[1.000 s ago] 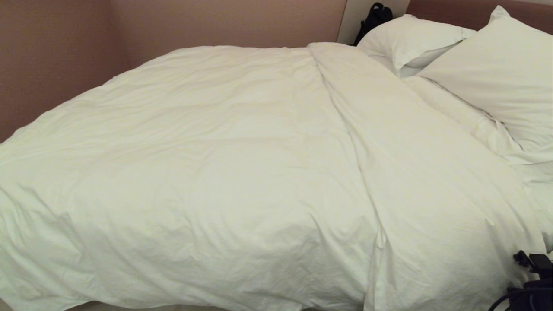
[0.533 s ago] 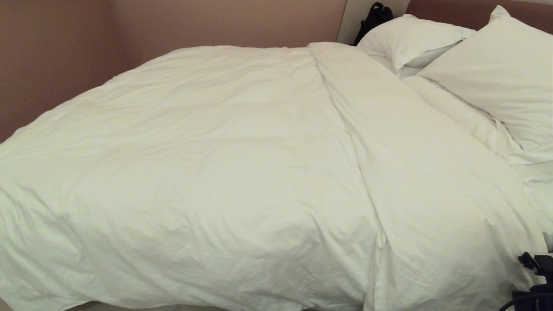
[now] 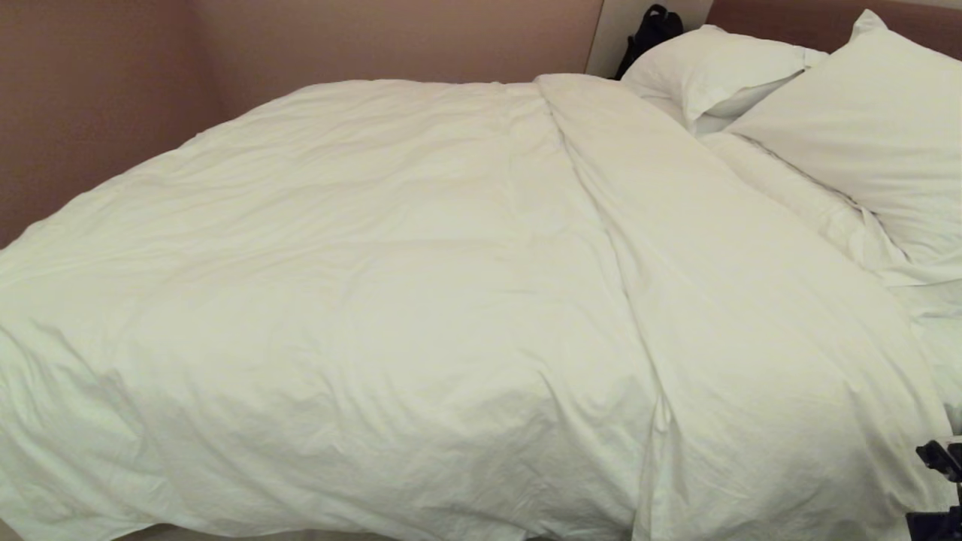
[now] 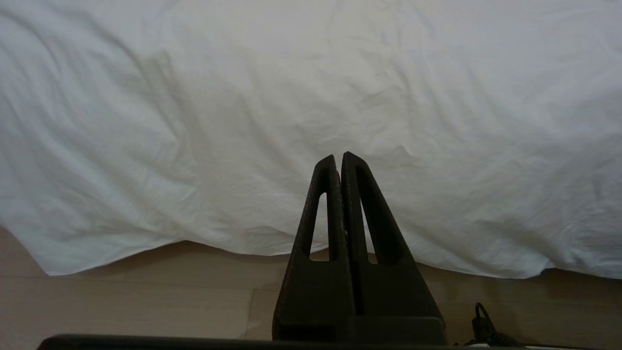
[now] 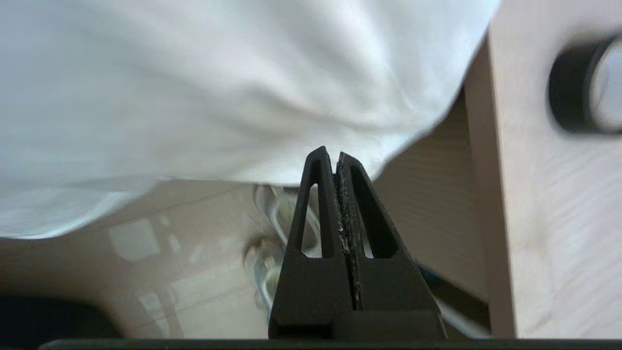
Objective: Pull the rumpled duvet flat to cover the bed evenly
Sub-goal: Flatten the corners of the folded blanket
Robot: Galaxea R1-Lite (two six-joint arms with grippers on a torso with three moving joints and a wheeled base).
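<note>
Two pillows [image 3: 842, 120] propped at the bed's head, white duvet [image 3: 421, 300] spread wrinkled across the bed [image 3: 939, 330], hem draped toward the floor [image 4: 146, 301], left gripper [image 4: 338, 158] and right gripper [image 5: 329, 151] both pressed together, nothing held, beside the hanging edge.

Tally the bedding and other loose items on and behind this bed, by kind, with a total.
Duvet: 1
Pillows: 2, far one, near one
Black bag behind the far pillow: 1
Total: 4
</note>
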